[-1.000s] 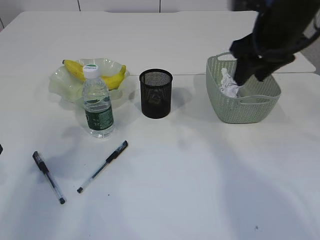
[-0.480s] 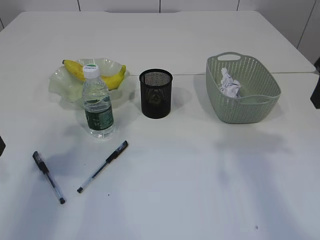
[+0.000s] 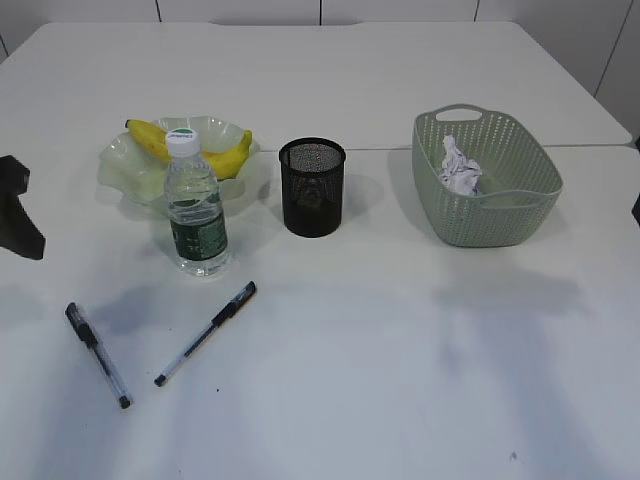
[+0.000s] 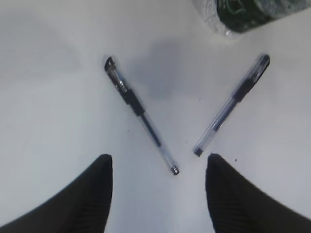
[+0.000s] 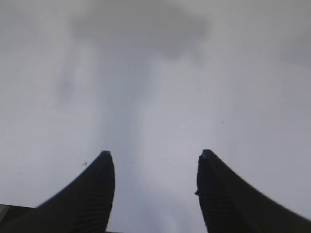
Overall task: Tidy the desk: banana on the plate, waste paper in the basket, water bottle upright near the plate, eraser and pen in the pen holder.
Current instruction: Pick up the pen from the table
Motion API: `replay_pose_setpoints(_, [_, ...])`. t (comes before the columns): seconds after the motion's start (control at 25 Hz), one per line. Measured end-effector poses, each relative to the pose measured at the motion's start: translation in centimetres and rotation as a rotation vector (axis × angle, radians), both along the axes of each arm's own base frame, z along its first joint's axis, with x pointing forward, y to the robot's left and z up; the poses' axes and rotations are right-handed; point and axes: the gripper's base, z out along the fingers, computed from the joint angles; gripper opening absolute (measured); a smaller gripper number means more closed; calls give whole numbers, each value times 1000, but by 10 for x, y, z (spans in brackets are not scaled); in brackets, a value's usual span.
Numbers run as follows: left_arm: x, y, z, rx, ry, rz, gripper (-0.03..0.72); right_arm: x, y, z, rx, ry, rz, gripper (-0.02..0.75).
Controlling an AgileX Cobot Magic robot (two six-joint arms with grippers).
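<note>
You see the left gripper (image 4: 158,165) with its two dark fingers spread apart and holding nothing, above two black-and-clear ballpoint pens: one pen (image 4: 141,114) in the middle of the frame, the other pen (image 4: 232,103) to its right. The right gripper (image 5: 153,162) also stands spread and empty over the plain white desk (image 3: 400,380).

In the exterior view, the curved yellow banana (image 3: 225,155) lies in the pale green wavy plate (image 3: 120,165) at the upper left. The small clear water bottle (image 3: 195,205) stands upright just in front of it. The black mesh pen holder (image 3: 312,187) is in the middle. The crumpled white waste paper (image 3: 458,170) lies inside the sage-green latticed basket (image 3: 500,225) at the right.
</note>
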Motion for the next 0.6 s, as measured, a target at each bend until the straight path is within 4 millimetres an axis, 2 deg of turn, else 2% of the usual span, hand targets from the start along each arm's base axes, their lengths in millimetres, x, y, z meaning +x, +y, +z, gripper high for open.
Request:
replay_pose_setpoints(0.28, [11, -20, -4, -27, -90, 112, 403, 0, 0, 0, 0, 0, 0, 410])
replay_pose_setpoints(0.6, [18, -17, -11, -28, -89, 248, 402, 0, -1, 0, -7, 0, 1, 410])
